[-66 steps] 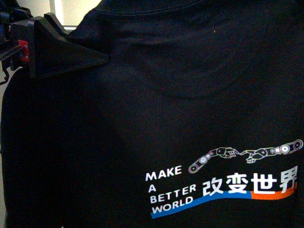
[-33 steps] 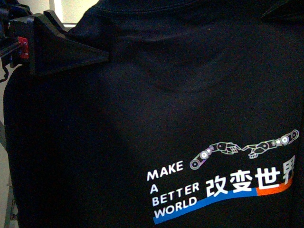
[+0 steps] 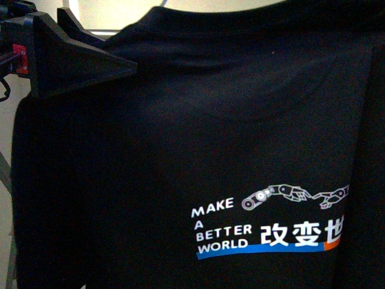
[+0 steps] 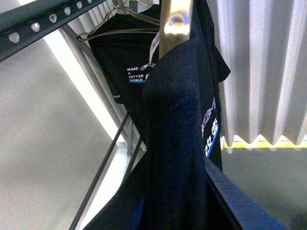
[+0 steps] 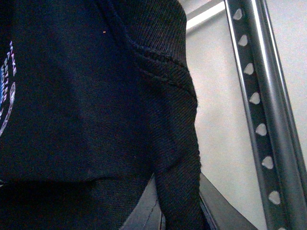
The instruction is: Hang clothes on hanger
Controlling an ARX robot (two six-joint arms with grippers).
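Front view is almost filled by the black short-sleeved T-shirt (image 3: 240, 120), held up close to the lens. Its white "MAKE A BETTER WORLD" lettering, Chinese characters, robot arms and blue-orange swoosh sit low and to the right. At the upper left, the left gripper (image 3: 125, 64), a black wedge-shaped claw, meets the shirt's shoulder with its tips closed on the cloth. The left wrist view shows the same fabric running along a dark finger (image 4: 240, 206). In that view the long grey metal rail (image 4: 33, 24), with its row of heart-shaped holes, crosses one corner well apart from the held shirt. A second black printed T-shirt (image 4: 120, 62) hangs from the rail on a thin wire hanger (image 4: 110, 26), above grey tubular legs (image 4: 100, 167) and beside white pleated curtains (image 4: 268, 72). The right wrist view shows a ribbed fold of the shirt squeezed between the grey fingers (image 5: 144, 213) of the right gripper (image 5: 182, 211). The rail stands near the sleeve edge, with pale wall showing between them, so the shirt is not on it.
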